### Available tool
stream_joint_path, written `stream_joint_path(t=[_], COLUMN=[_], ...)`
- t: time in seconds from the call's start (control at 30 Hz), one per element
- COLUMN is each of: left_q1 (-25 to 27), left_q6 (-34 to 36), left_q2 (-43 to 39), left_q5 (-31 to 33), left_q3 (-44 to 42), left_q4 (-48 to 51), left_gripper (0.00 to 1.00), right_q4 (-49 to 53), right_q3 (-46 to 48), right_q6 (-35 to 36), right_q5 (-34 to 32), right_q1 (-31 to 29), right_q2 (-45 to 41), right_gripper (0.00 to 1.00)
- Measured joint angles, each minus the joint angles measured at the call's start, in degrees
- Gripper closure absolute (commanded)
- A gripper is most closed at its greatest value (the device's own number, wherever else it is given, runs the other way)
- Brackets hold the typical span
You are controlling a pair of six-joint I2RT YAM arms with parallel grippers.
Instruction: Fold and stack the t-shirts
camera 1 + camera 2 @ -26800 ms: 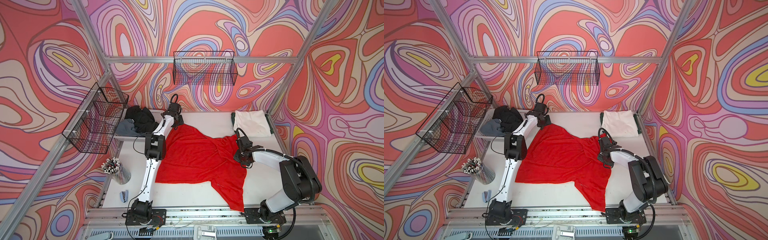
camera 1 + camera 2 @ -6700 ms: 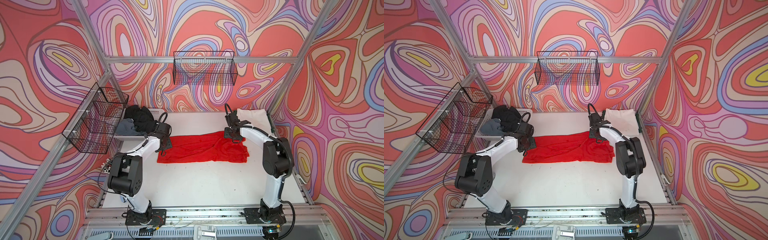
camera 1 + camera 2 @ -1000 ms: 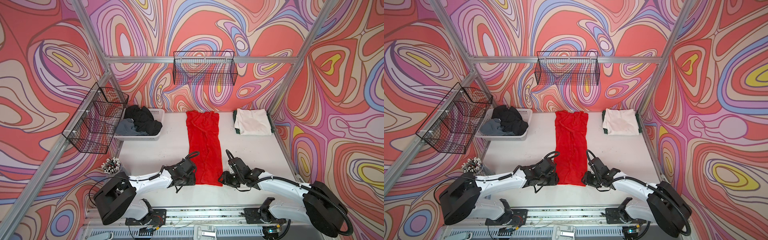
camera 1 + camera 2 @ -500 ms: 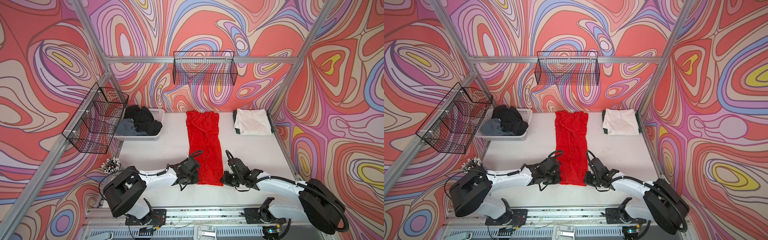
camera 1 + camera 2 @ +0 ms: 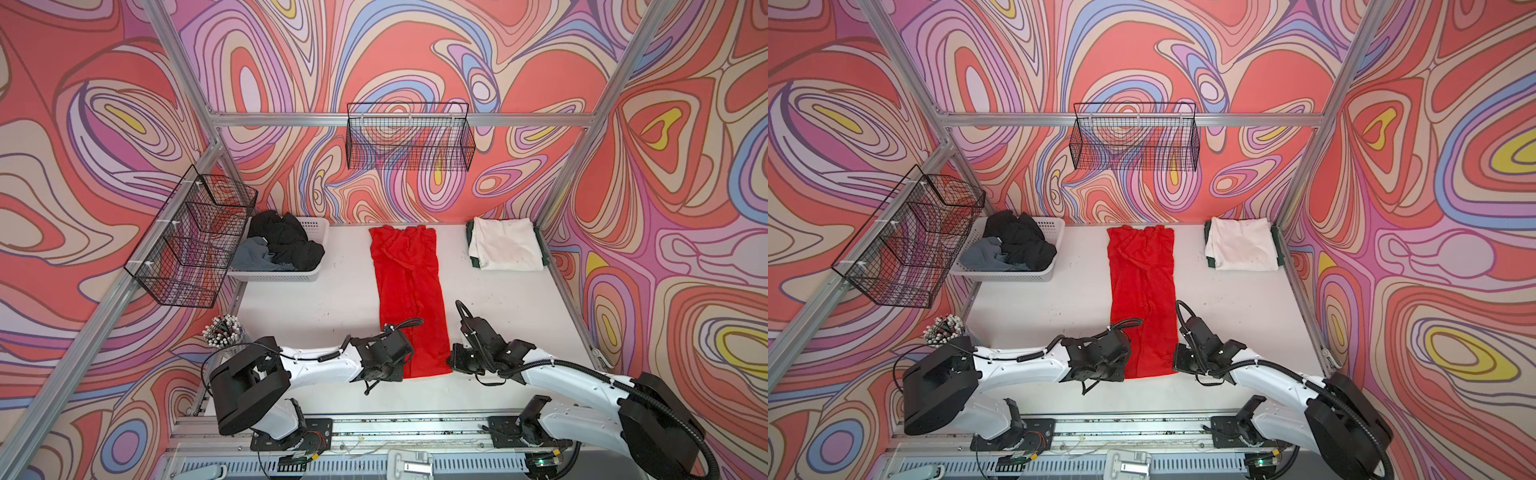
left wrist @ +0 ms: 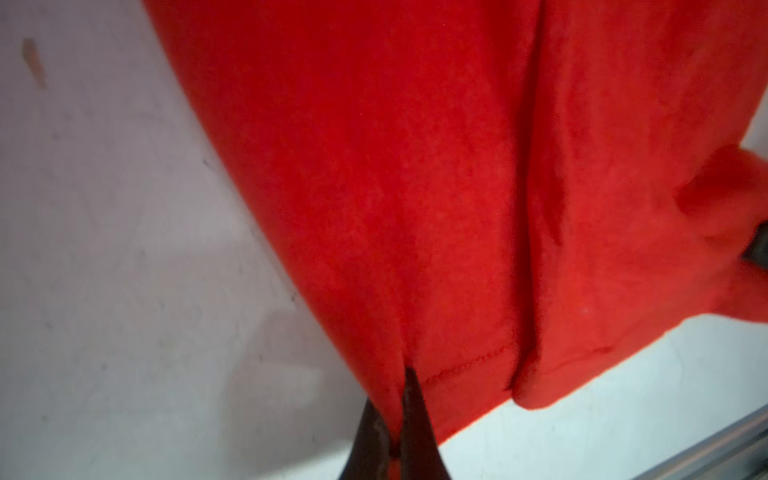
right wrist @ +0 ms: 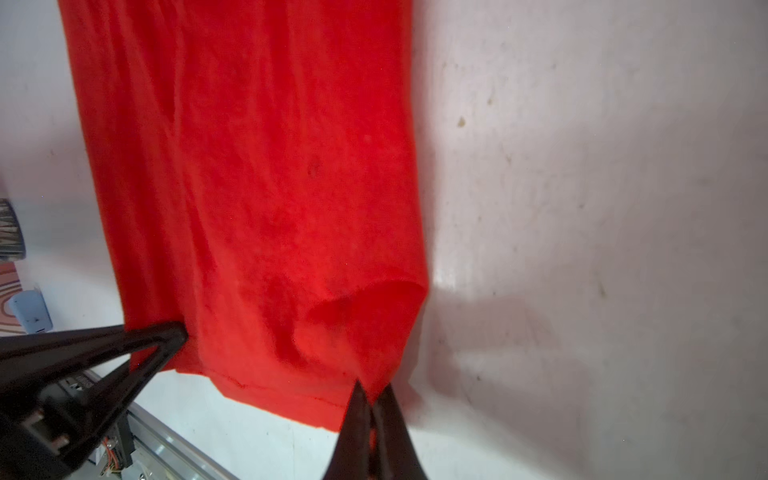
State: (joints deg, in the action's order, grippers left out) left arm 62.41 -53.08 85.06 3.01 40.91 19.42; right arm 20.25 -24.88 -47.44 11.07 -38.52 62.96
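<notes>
At the far left of the table (image 5: pixel 332 299), black t-shirts (image 5: pixel 286 241) and a grey t-shirt (image 5: pixel 253 257) lie heaped in the white basket (image 5: pixel 318 226). Nearer the front, my left gripper (image 6: pixel 405 386) is pinched tight on the near left corner of the red t-shirt (image 5: pixel 409 299), which lies as a long folded strip down the middle of the table. My right gripper (image 7: pixel 373 392) is clamped on the strip's near right corner, with cloth bunched between its fingers, and at the far right the folded white t-shirt (image 5: pixel 505 245) rests on the dark green t-shirt (image 5: pixel 470 231).
</notes>
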Motion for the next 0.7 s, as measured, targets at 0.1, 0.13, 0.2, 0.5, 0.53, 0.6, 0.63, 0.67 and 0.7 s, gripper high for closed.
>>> stream_joint_path(t=[0.1, 0.13, 0.2, 0.5, 0.53, 0.6, 0.63, 0.67, 0.7], left_q1=[3.15, 3.65, 3.76, -6.19, -8.50, -12.28, -14.38, -16.31, -18.51], left_q6=[-1.25, -1.88, -2.91, -2.84, -2.19, -0.59, 0.50, 1.51, 2.82], left_q2=[-2.23, -3.26, -5.31, -16.52, -16.46, -15.69, -15.02, -14.21, -12.87], left_q5=[1.27, 1.70, 2.97, 5.99, 5.60, 4.31, 3.41, 2.40, 1.40], left_q3=[0.09, 0.26, 0.76, 4.39, 4.79, 6.14, 7.23, 8.63, 10.69], left_q4=[3.43, 4.74, 6.80, 12.44, 12.66, 12.87, 12.81, 12.79, 12.72], left_gripper=[1.00, 1.00, 1.00, 1.00, 1.00, 1.00, 1.00, 1.00, 1.00], right_q4=[2.91, 4.33, 6.78, 10.75, 11.17, 11.19, 10.93, 10.51, 10.08], right_q3=[0.00, -0.17, -1.03, -15.63, -18.18, -23.15, -25.49, -27.36, -29.57], right_q6=[-0.39, -0.68, -1.29, -1.84, -1.49, -0.50, 0.07, 0.57, 1.20], right_q5=[0.66, 0.68, 0.57, -0.92, -1.07, -1.05, -0.74, -0.48, -0.02], right_q1=[-0.15, -0.20, -0.20, -0.11, 0.24, 1.86, 3.13, 4.44, 6.12], right_q2=[-5.33, -7.13, -9.16, 0.74, 2.62, 6.05, 7.76, 9.22, 11.06], right_gripper=[1.00, 1.00, 1.00, 1.00, 1.00, 1.00, 1.00, 1.00, 1.00])
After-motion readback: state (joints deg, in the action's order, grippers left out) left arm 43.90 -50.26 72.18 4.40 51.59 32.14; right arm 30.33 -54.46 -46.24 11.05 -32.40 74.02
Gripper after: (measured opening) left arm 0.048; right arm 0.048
